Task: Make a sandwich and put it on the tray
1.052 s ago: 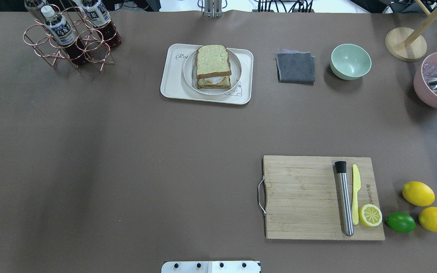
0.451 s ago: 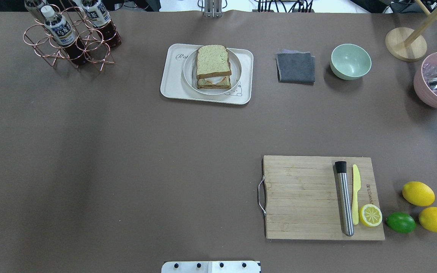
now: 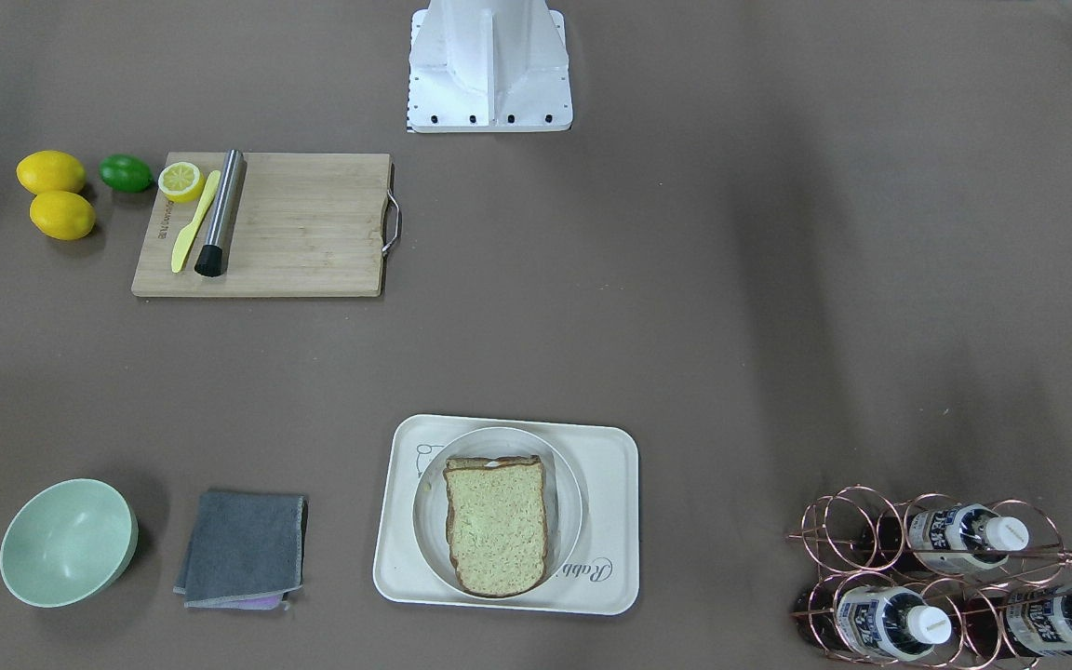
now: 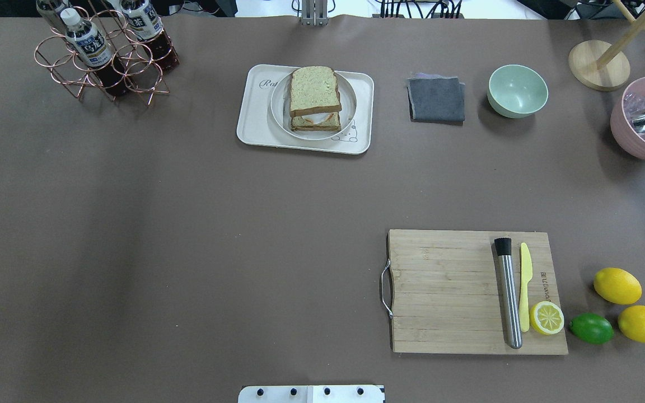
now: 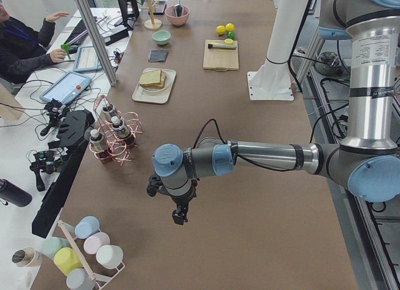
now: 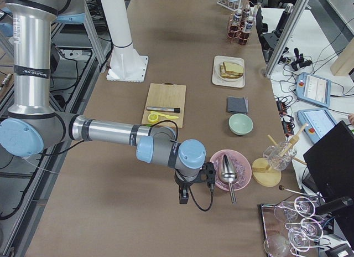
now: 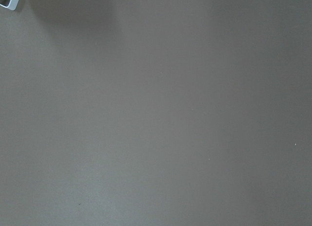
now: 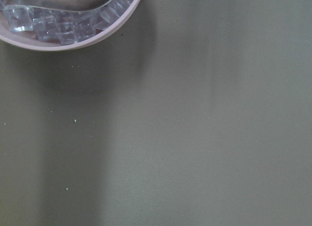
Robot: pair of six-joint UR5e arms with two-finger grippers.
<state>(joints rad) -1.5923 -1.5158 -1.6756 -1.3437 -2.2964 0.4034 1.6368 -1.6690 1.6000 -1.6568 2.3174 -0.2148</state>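
The sandwich [image 4: 314, 99], two speckled bread slices with a white egg edge showing between them, sits on a round white plate [image 4: 277, 112] on the cream tray [image 4: 252, 120] at the table's far middle. It also shows in the front-facing view [image 3: 496, 525] on the tray [image 3: 606, 521], and small in the left view [image 5: 154, 79] and right view [image 6: 231, 70]. My left gripper [image 5: 179, 216] hangs over bare table at the left end, far from the tray. My right gripper [image 6: 183, 199] hangs at the right end beside the pink bowl. I cannot tell whether either is open or shut.
A wooden cutting board [image 4: 445, 291] holds a steel muddler [image 4: 508, 291], a yellow knife and a lemon half. Lemons and a lime [image 4: 591, 328] lie beside it. A grey cloth [image 4: 436, 99], green bowl [image 4: 517, 90], pink ice bowl [image 4: 641, 120] and copper bottle rack [image 4: 101, 53] stand around.
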